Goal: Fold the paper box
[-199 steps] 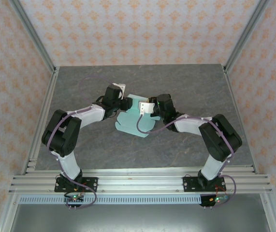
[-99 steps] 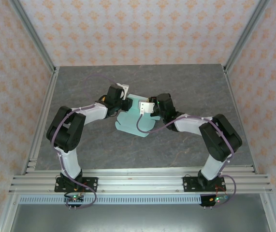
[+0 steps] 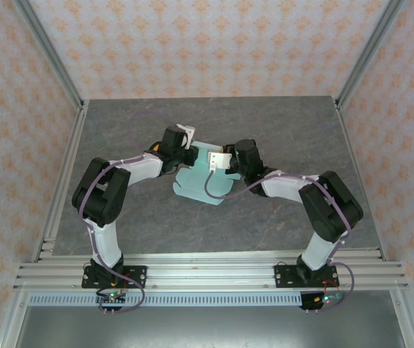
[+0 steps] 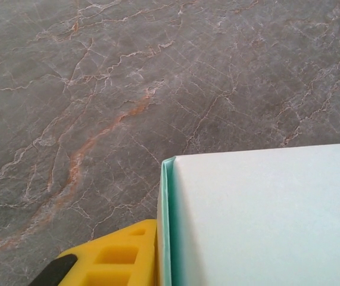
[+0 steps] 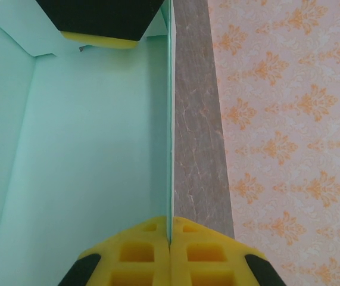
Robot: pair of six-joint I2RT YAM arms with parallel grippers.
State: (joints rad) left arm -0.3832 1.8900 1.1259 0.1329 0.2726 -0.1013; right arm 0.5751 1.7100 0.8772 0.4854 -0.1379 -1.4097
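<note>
Left arm's elbow [image 3: 102, 194] swung right and slightly far, upper links now steeper. Left gripper [image 3: 185, 149] edged right, jaws drawn closer together at left wall of paper box [image 3: 194, 181].

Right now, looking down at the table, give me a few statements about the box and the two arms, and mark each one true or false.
1. The right end effector is shut on a thin wall of the paper box. True.
2. The paper box is a fully flat sheet. False: panels stand up from its floor and form an inside corner.
3. The table is plain white. False: it is grey, stone-patterned, with pale and rusty veins.
4. The left end effector has a yellow pad beside the box's folded edge. True.
5. The two end effectors meet the box from opposite sides. True.
</note>
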